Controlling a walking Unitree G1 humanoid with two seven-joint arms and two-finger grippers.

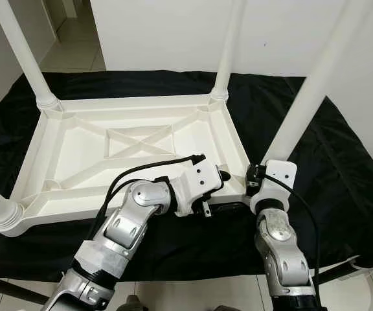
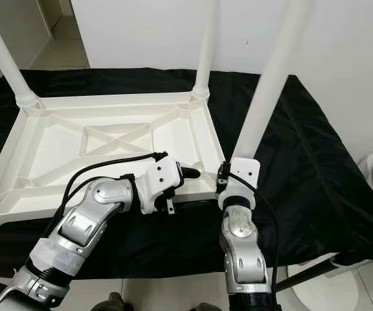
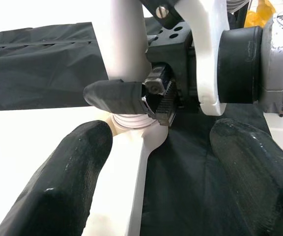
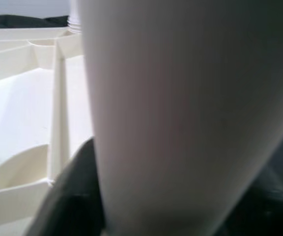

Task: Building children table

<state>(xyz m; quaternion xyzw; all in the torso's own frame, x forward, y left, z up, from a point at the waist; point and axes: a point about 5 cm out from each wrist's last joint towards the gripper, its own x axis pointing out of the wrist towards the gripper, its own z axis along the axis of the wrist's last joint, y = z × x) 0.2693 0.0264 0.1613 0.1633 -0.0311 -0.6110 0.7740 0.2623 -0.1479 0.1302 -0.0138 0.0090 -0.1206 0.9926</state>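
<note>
Seating the last leg: judged the step in hand.
Table [image 1: 63, 139]: upside down on a black cloth [image 1: 332, 168].
Right gripper [image 3: 154, 96]: clamped on the near-right leg [image 1: 309, 97] low down — keep it plumb, press straight.
Left gripper [image 1: 224, 175]: fingers spread wide, beside that corner — steadies the frame.

A white plastic children's table [image 1: 135, 146] lies upside down across the middle of the frame on a black cloth [image 1: 329, 168], its ribbed underside with a crossed brace facing up. White legs [image 1: 228, 52] stand upright at its corners; the lower-right leg [image 1: 309, 97] leans slightly.
</note>
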